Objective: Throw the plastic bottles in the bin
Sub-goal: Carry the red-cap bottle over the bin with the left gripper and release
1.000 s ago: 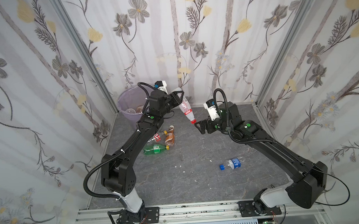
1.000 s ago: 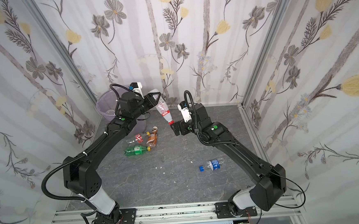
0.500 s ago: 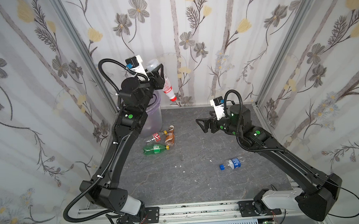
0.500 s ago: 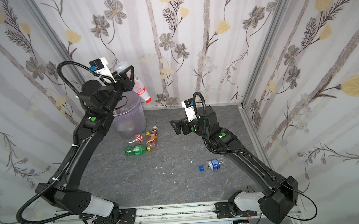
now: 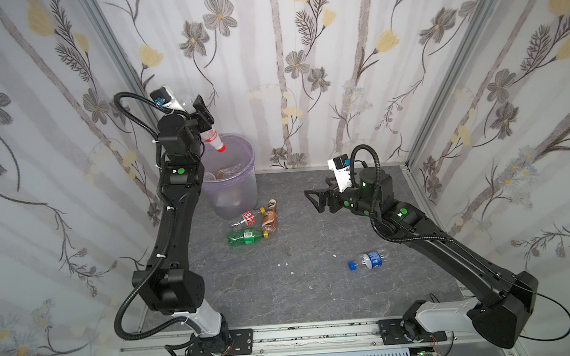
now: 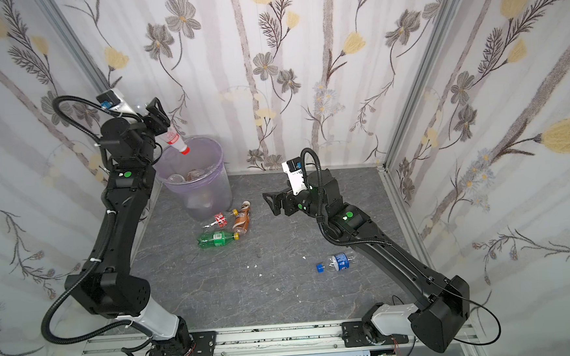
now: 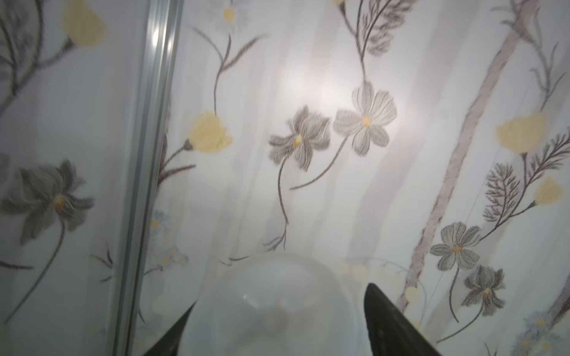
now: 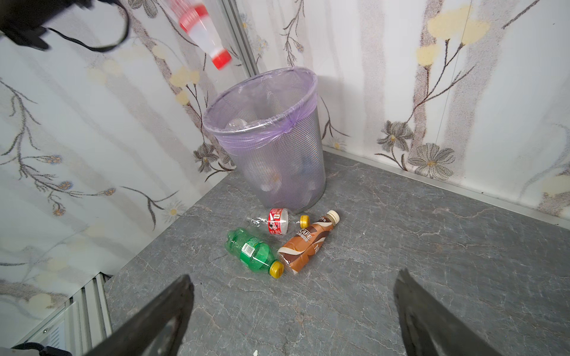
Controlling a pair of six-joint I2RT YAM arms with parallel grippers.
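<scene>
Bin [image 5: 240, 191] stood upright in back-left corner, bottles [image 5: 224, 172] inside. Left gripper [image 7: 280, 294] hung over its rim, jaws spread. Red-capped bottle [image 5: 210, 139] was held between them, long axis steeply tilted, cap down toward bin mouth. Right gripper [image 8: 294, 274] was spread wide, empty, low over floor [image 5: 283, 287]. Green bottle [image 5: 246, 237] lay flat, cap toward brown bottle [image 5: 269, 217]. Brown bottle's cap pointed toward back wall. Red-label bottle [image 5: 248, 217] lay beside bin. Blue bottle [image 5: 368, 260] lay apart, near right arm [image 5: 451, 253].
</scene>
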